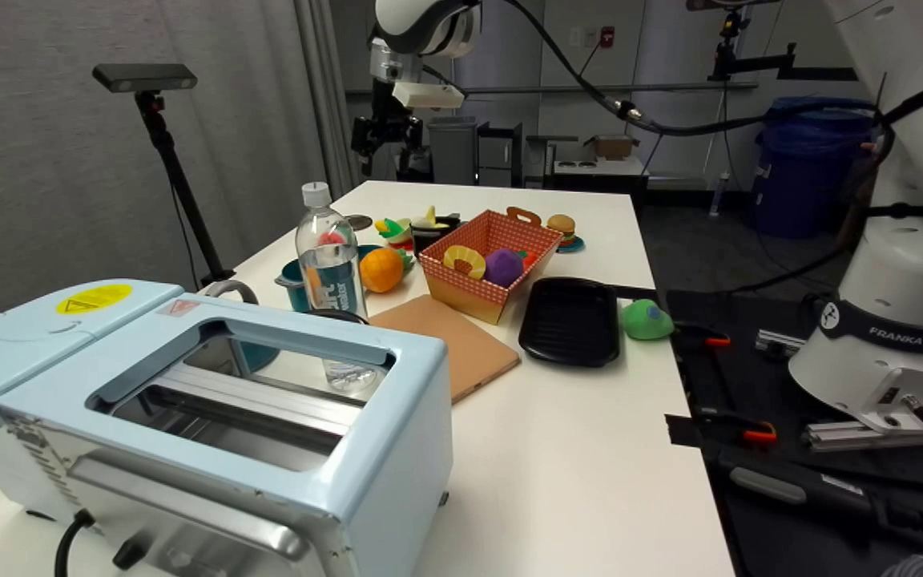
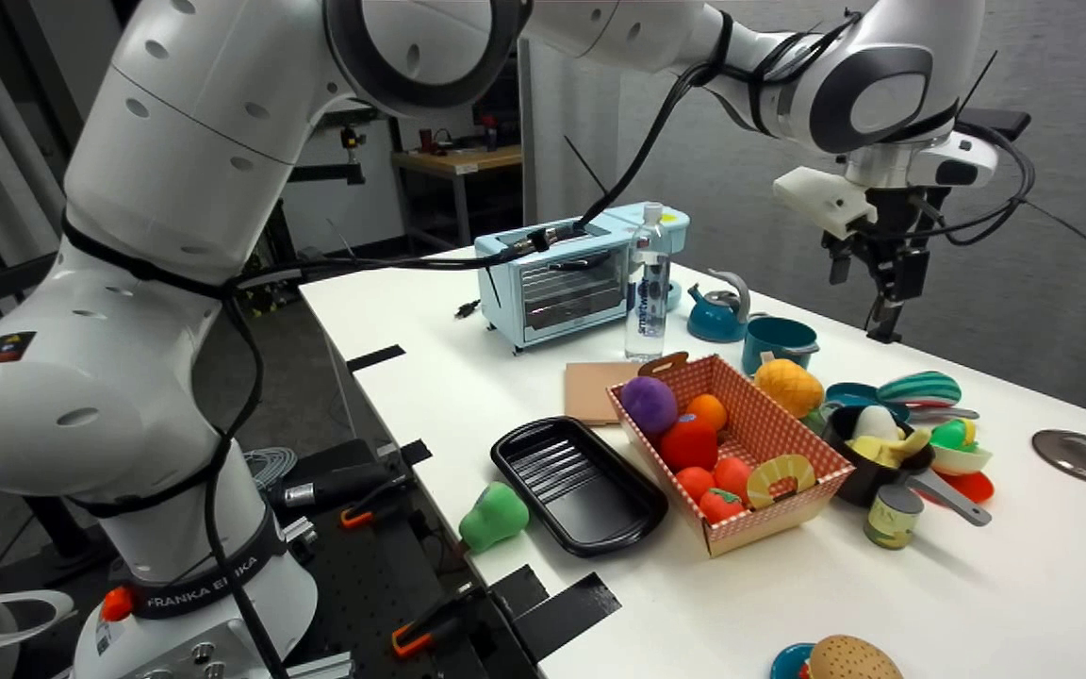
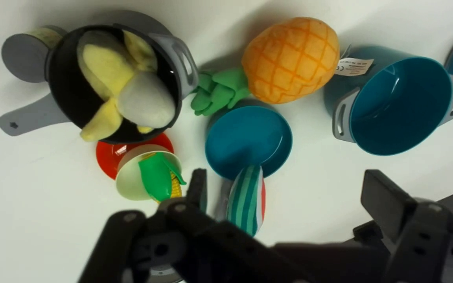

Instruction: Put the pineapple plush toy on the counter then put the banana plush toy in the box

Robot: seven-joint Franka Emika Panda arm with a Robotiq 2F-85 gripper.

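Note:
The orange pineapple plush toy (image 3: 293, 61) with green leaves lies on the white counter (image 2: 1005, 594), between a black pot and a teal pot. It also shows in both exterior views (image 1: 381, 270) (image 2: 788, 385). The yellow banana plush toy (image 3: 108, 70) sits in the black pot, its yellow parts around a pale middle; it shows too in the exterior views (image 2: 882, 448) (image 1: 429, 218). The box (image 2: 779, 519) (image 1: 461, 296), red-checked outside and inside, holds several toy fruits. My gripper (image 3: 285, 188) is open and empty, high above the counter (image 2: 862, 292) (image 1: 388, 152).
The black pot (image 3: 65, 94), teal pot (image 3: 399, 110), teal pan (image 3: 246, 137) and striped watermelon toy (image 3: 246, 200) lie below the gripper. A tall water bottle (image 2: 647, 292), toaster (image 2: 552, 283), black dish (image 2: 581, 486) and green pear (image 2: 494, 517) stand around the box.

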